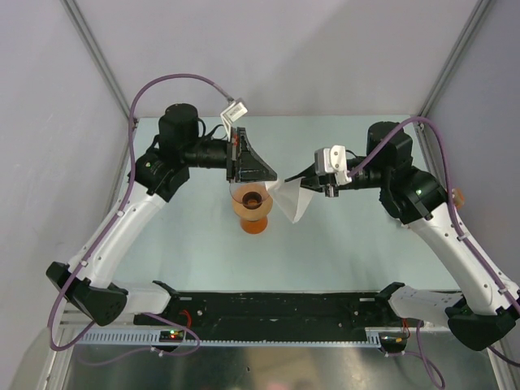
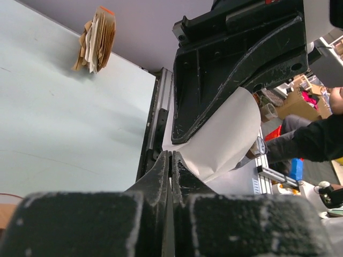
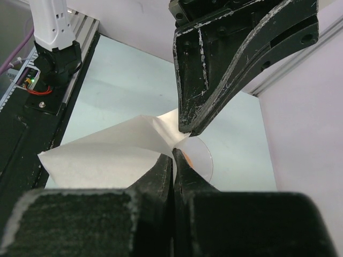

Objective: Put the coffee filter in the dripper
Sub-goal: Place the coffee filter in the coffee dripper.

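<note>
Both grippers are clamped on the thin white paper coffee filter (image 1: 292, 199). My left gripper (image 2: 170, 159) has its jaws closed on one edge, and my right gripper (image 3: 172, 155) pinches the opposite side.

Filter hangs in the air between them, clear of the pale green table (image 1: 195, 244). It sits just beside the clear cone-shaped dripper with brown collar and orange base (image 1: 252, 203), on the dripper's right in the overhead view. It is neither over the mouth nor inside.

Dripper stands upright on the table and its cone looks empty.

The paper looks creased and fairly flat. I cannot tell whether it has opened into a cone.

My read: pickup is done, placing is not. Left to do: spread the fold, carry it over the rim, seat it point down, release both grips. Roughly halfway.
</note>
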Robot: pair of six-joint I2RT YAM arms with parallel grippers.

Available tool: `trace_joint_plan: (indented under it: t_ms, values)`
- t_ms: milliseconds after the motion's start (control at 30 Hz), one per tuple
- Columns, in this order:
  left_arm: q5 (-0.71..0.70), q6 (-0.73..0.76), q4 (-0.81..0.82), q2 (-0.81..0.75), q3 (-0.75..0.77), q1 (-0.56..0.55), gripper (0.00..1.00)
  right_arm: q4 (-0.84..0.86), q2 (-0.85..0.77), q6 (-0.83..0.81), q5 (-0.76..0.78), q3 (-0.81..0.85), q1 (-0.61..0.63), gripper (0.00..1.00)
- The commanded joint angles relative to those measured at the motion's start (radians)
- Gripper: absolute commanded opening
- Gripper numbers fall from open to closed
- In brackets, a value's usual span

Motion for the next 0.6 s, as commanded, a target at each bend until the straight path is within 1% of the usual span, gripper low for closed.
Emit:
trace_joint_plan:
  t_ms: [0, 33, 133, 233, 300, 367, 400, 433, 500, 567]
  values:
    - [0.022, 0.036, 0.002, -0.008, 0.036, -0.004, 0.01, 0.023, 0.002, 0.003, 0.013, 0.043, 0.008, 0.02]
    - [0.017, 0.036, 0.001, -0.009, 0.037, -0.002, 0.00, 0.023, 0.000, 0.002, 0.017, 0.042, 0.007, 0.05]
    - [0.008, 0.022, 0.004, -0.008, 0.042, 0.015, 0.00, 0.030, -0.005, 0.020, 0.042, 0.040, -0.003, 0.23]
    - [0.007, -0.014, 0.026, -0.003, 0.049, 0.041, 0.00, 0.058, -0.013, 0.070, 0.062, 0.037, -0.028, 0.37]
    - [0.006, -0.048, 0.060, -0.002, 0.047, 0.053, 0.00, 0.083, -0.018, 0.111, 0.073, 0.035, -0.048, 0.49]
    - [0.008, -0.079, 0.095, 0.000, 0.044, 0.060, 0.00, 0.108, -0.021, 0.150, 0.088, 0.033, -0.064, 0.62]
    - [0.008, -0.096, 0.112, 0.000, 0.042, 0.063, 0.00, 0.117, -0.022, 0.165, 0.096, 0.033, -0.068, 0.73]
    - [0.007, -0.114, 0.131, 0.002, 0.039, 0.070, 0.00, 0.124, -0.025, 0.177, 0.110, 0.031, -0.075, 0.82]
    - [0.008, -0.174, 0.187, 0.008, 0.026, 0.090, 0.00, 0.135, -0.031, 0.206, 0.132, 0.026, -0.091, 0.89]
    - [0.009, -0.299, 0.309, 0.008, -0.007, 0.120, 0.00, 0.145, -0.042, 0.236, 0.150, 0.017, -0.110, 0.93]
